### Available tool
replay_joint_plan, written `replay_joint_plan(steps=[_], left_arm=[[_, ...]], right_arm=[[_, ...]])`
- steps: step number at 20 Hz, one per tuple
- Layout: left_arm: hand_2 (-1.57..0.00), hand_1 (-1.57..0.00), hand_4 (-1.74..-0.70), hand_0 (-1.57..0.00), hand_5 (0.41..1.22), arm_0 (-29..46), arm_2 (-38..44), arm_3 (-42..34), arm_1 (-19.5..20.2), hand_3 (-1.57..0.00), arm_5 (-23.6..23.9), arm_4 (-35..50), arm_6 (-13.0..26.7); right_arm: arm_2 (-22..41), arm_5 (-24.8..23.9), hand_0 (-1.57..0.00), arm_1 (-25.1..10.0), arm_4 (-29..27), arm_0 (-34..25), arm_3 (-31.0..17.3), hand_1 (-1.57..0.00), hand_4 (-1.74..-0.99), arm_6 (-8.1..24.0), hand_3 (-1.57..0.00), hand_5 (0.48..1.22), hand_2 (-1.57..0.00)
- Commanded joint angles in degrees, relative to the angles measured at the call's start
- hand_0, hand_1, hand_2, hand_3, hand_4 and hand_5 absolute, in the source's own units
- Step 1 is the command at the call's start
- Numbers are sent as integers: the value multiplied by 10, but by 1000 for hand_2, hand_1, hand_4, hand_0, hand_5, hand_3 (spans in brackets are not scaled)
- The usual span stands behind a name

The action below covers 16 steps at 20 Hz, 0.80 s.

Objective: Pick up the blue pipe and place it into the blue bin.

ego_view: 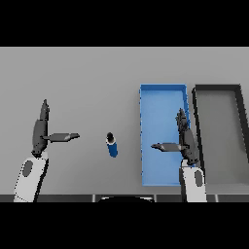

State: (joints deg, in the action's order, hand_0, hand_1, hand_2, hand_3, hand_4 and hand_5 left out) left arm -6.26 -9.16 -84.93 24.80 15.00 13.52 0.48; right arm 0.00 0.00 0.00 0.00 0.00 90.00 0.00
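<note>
Head view: nothing's picked yet — our right hand (pixel 186 141), open and empty over the blue bin (pixel 163 95), has the blue pipe (pixel 112 145) off its thumb side.

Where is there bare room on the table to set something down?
Bare grey table lies between the left hand and small blue pipe, and beyond both. It is crowded where the right hand overlaps the blue bin beside the dark bin.
</note>
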Motion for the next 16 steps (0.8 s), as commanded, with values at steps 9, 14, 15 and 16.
replay_joint_plan(steps=[9,14,15,16], left_arm=[[1,1,-1074,1,589,31,-32,-33,102,1,-155,14,-49],[1,1,-1080,1,600,27,-41,-28,124,1,-204,21,-59],[1,1,-1085,1,604,36,-45,-34,123,1,-212,23,-66],[1,1,-1086,1,605,41,-46,-47,130,1,-223,29,-74]], right_arm=[[55,38,1,-50,61,75,69,1,-1225,-61,1,618,1],[74,30,1,-63,100,91,93,1,-1196,-52,1,609,1],[73,26,1,-63,104,89,92,1,-1186,-38,1,601,1],[71,24,1,-64,104,86,94,1,-1185,-28,1,597,1]])
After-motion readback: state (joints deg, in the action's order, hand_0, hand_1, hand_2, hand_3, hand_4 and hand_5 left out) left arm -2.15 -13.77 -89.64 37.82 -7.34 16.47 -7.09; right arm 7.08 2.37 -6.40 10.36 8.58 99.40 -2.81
